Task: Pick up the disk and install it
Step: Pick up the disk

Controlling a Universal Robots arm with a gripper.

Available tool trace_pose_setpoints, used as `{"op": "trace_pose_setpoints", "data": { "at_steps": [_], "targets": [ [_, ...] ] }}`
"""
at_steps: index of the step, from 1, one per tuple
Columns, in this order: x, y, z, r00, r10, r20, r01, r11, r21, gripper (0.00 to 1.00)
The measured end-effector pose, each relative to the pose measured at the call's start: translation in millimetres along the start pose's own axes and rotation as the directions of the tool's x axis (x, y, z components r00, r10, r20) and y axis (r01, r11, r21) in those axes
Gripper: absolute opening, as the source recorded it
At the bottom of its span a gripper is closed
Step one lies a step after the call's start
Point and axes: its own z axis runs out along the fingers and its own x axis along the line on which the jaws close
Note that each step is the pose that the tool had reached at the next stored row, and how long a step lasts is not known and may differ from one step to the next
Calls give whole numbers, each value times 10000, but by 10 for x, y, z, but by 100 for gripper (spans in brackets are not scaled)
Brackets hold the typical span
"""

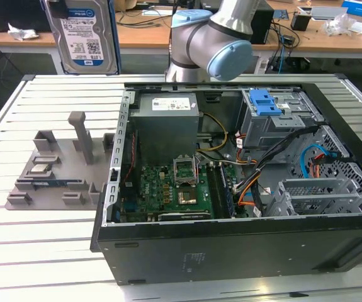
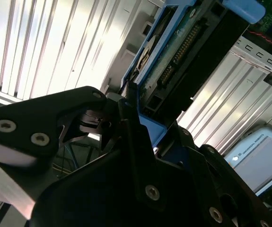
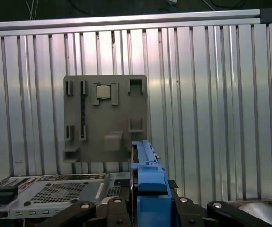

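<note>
The disk [image 1: 83,38], silver with a white-and-blue label and a blue side frame, hangs upright high above the slatted table's far left corner in the exterior view. My gripper [image 1: 58,7] is shut on its top edge. In the second wrist view the black fingers [image 2: 131,127] clamp the blue frame, and the disk's [image 2: 173,56] circuit-board side faces the camera. The first wrist view shows the disk's blue rail [image 3: 147,175] edge-on in my gripper [image 3: 147,203], above the grey fixture tray [image 3: 105,118].
An open computer case [image 1: 231,189] lies on the table at the exterior view's right, with a drive cage [image 1: 281,119] and a blue latch piece [image 1: 262,100]. A grey tray [image 1: 55,176] at the left holds a small silver chip [image 1: 42,167]. The arm's elbow [image 1: 212,44] is behind the case.
</note>
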Motion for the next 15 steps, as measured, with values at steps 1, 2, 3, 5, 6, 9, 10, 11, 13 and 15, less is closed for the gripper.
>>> {"op": "trace_pose_setpoints", "data": {
  "at_steps": [1, 2, 3, 5, 6, 9, 10, 11, 13, 15],
  "targets": [
    [-1, -17, 0, 10000, -1, 0, 1, 10000, 1, 37],
    [-2, -49, 0, 10000, -2, 0, 2, 10000, 0, 37],
    [-4, -77, 0, 10000, -1, 0, 1, 10000, 1, 37],
    [-7, -132, 0, 10000, -1, 0, 1, 10000, -1, 37],
    [-8, -153, 0, 10000, -1, 0, 1, 10000, -1, 37],
    [-13, -246, 1, 10000, -1, 0, 1, 10000, -1, 37],
    [-15, -265, 1, 10000, -1, 1, 1, 10000, 0, 37],
    [-16, -286, 1, 10000, -1, 0, 1, 10000, 0, 37],
    [-18, -327, 1, 10000, -2, 0, 2, 10000, -1, 37],
    [-21, -380, 1, 10000, -1, 0, 1, 10000, -1, 37]
  ]
}}
